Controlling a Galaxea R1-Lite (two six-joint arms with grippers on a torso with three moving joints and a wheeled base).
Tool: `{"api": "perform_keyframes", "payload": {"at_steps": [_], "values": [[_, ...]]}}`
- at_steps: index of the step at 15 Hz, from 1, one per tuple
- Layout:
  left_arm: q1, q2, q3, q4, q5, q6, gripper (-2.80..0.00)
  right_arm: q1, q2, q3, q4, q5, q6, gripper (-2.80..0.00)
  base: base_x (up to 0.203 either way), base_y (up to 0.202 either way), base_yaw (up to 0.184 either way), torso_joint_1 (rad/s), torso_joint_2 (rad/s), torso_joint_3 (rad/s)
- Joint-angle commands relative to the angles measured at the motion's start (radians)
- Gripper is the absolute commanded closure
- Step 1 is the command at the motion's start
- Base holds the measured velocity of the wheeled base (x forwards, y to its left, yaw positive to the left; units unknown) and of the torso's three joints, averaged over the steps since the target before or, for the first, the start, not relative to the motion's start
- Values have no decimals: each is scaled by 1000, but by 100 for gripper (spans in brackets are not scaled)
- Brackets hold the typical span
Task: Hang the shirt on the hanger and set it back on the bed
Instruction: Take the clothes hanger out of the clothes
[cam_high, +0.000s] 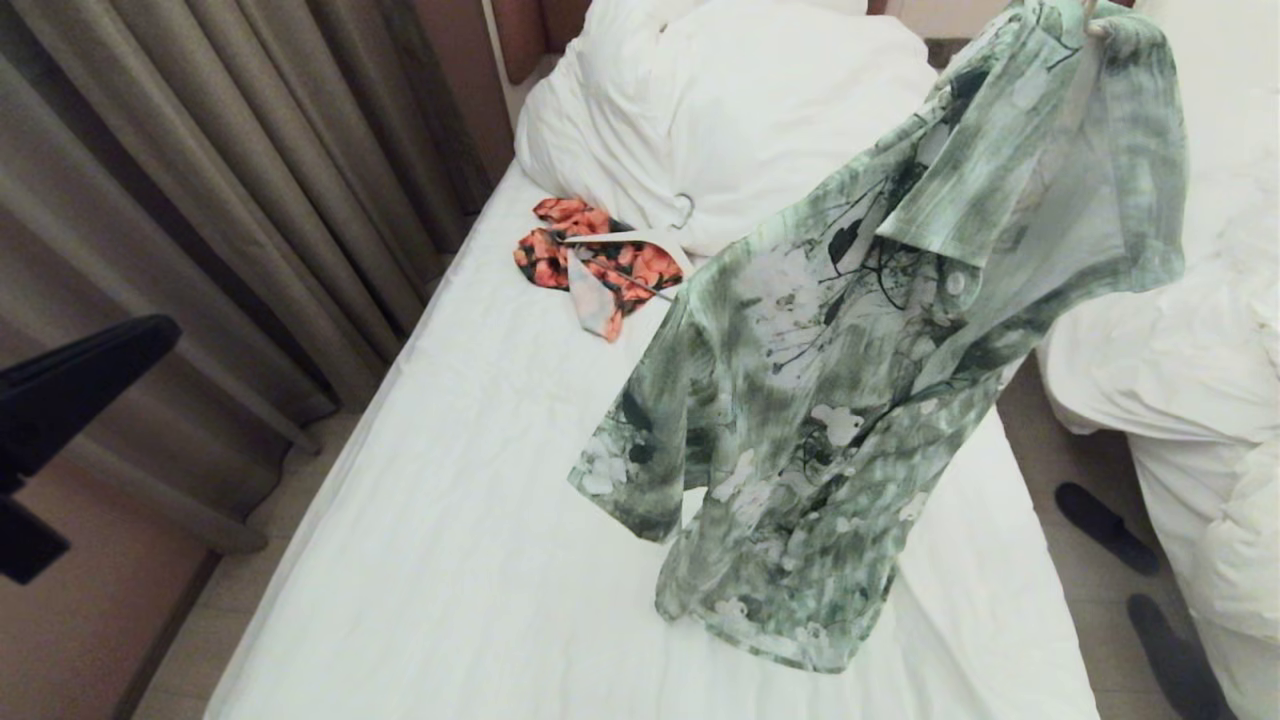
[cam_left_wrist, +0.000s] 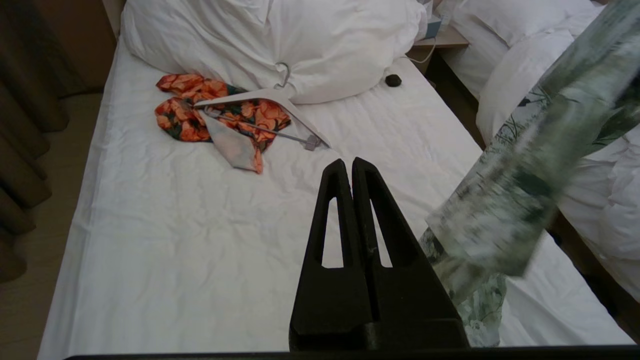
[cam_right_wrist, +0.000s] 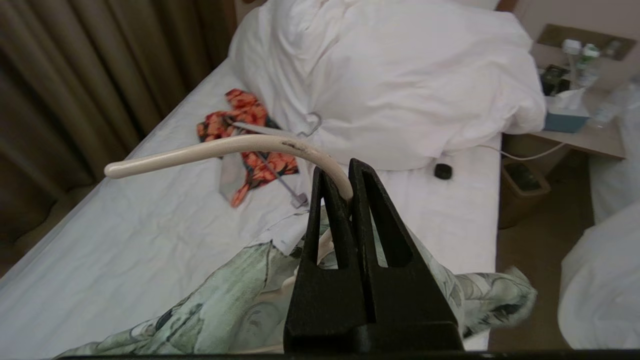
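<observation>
The right gripper (cam_right_wrist: 346, 187) has its two black fingers (cam_right_wrist: 367, 210) pressed together on the hook of the cream hanger (cam_right_wrist: 225, 149), just where the hook bends down toward the neck. The slim hook curves away from the fingertips and ends in a rounded tip. From this hanger the shirt (cam_high: 850, 400) hangs in the air over the bed (cam_high: 450, 520), high at the right side of the head view. It is a short-sleeved button-up shirt of pale green streaky cloth with white flowers and dark leaves. Its collar is at the top, the front is partly open with small white buttons showing, and one sleeve spreads to the left. The lower hem hangs close above the white sheet; it is hard to tell whether it touches.

The left gripper (cam_left_wrist: 348, 167) has its fingers closed on nothing and is held over the sheet, beside the hanging shirt and apart from it.

At the head of the bed lies a bulky white duvet (cam_high: 720, 110). Just before it, an orange-and-black floral garment (cam_high: 590, 262) lies on the sheet with a thick white hanger (cam_high: 640, 238) on top, its metal hook touching the duvet. A small dark object (cam_left_wrist: 393, 80) lies on the sheet near the duvet's edge. The middle and foot of the sheet are bare. Brown curtains (cam_high: 200, 180) hang along the left edge, and a second white bed (cam_high: 1200, 340) stands at the right across a narrow aisle, where dark slippers (cam_high: 1105, 525) lie on the floor.
</observation>
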Motion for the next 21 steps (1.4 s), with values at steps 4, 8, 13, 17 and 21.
{"api": "perform_keyframes", "payload": {"at_steps": [4,8,13,17,21], "values": [[0,-10,6,-3,-3,0,0,1,33,-1,-90,-51,-4,0,0,0,0,0,0,0],[0,-2,5,-3,-4,-7,0,4,43,0,-96,-51,-23,0,0,0,0,0,0,0],[0,11,23,-4,-6,-23,0,3,62,10,-96,-51,-17,0,0,0,0,0,0,0],[-7,86,-22,-6,-5,-24,0,4,81,8,-104,-46,-14,0,0,0,0,0,0,0],[-169,245,-168,-12,-4,-45,0,23,116,32,-155,-43,-11,0,0,0,0,0,0,0]]}}
